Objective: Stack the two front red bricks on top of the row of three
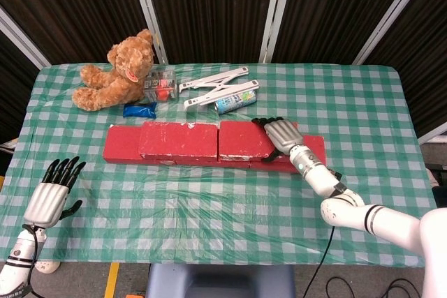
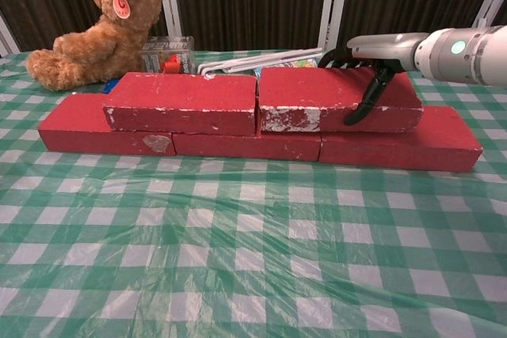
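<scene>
Three red bricks form a row (image 1: 307,157) (image 2: 400,146) across the table. One red brick (image 1: 178,138) (image 2: 182,102) lies on top of the row's left part. A second red brick (image 1: 243,139) (image 2: 317,99) is held just above the row to its right, end against end. My right hand (image 1: 281,132) (image 2: 372,51) grips this second brick at its right end, fingers over the back and thumb down the front face. My left hand (image 1: 50,197) hovers at the table's front left corner, fingers spread and holding nothing; the chest view does not show it.
Behind the bricks sit a brown teddy bear (image 1: 115,75) (image 2: 99,33), a clear plastic box (image 1: 162,85), a blue packet (image 1: 140,109), a white folding rack (image 1: 213,85) and a can (image 1: 236,101) lying on its side. Green checked cloth (image 1: 209,207) covers the table.
</scene>
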You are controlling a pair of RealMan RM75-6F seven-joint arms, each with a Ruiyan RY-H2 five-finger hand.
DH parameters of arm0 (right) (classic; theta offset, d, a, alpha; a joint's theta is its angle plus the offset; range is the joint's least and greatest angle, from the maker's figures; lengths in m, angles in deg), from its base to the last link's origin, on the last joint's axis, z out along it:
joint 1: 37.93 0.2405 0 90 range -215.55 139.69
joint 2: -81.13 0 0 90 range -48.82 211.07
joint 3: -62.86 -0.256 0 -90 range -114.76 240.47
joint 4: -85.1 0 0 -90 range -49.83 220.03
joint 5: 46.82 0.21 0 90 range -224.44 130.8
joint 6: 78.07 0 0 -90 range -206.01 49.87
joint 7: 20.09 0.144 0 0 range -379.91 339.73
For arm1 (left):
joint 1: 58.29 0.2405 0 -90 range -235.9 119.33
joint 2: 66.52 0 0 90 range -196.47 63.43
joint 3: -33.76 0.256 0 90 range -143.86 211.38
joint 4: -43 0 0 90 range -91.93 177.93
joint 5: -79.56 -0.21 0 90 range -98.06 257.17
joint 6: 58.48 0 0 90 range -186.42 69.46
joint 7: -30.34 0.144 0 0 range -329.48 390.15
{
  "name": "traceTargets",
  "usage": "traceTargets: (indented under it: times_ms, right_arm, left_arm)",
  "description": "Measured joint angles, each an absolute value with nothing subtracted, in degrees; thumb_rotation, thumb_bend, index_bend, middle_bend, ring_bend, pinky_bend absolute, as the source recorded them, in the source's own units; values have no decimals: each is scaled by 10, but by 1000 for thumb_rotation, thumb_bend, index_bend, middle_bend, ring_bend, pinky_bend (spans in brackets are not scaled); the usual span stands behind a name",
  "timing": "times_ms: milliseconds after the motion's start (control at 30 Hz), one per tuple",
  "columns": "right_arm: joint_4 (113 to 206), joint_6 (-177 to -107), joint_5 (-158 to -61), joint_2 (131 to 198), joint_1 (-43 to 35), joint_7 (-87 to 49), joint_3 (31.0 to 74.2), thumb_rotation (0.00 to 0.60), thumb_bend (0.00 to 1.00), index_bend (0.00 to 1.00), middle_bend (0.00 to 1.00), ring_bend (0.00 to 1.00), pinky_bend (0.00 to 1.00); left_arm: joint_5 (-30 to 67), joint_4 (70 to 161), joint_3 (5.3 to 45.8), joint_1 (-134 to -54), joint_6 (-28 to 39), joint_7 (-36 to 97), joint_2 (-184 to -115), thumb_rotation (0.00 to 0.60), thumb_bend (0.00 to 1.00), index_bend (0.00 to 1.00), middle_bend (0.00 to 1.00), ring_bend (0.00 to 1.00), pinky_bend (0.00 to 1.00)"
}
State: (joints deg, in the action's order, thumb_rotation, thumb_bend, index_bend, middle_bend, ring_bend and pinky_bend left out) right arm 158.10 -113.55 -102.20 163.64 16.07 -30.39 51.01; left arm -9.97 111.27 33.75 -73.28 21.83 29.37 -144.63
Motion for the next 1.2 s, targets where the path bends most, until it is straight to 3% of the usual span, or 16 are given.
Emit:
traceTargets:
  times_ms: [267,633,1200]
  right_arm:
    - [1592,-1156,-972,1647,171,-347,519,600,279,523,470,292,326]
    - [1605,-1176,-931,1652,181,-383,528,600,278,316,348,171,293]
    - [1652,-1199,-855,1633,196,-438,544,599,177,263,311,152,273]
  left_arm:
    - [-102,1113,337,-732,219,288,-1443,600,263,0,0,0,22]
    - [-102,1114,336,-732,219,284,-1441,600,264,0,0,0,22]
    - [-105,1116,336,-731,220,282,-1439,600,265,0,0,0,22]
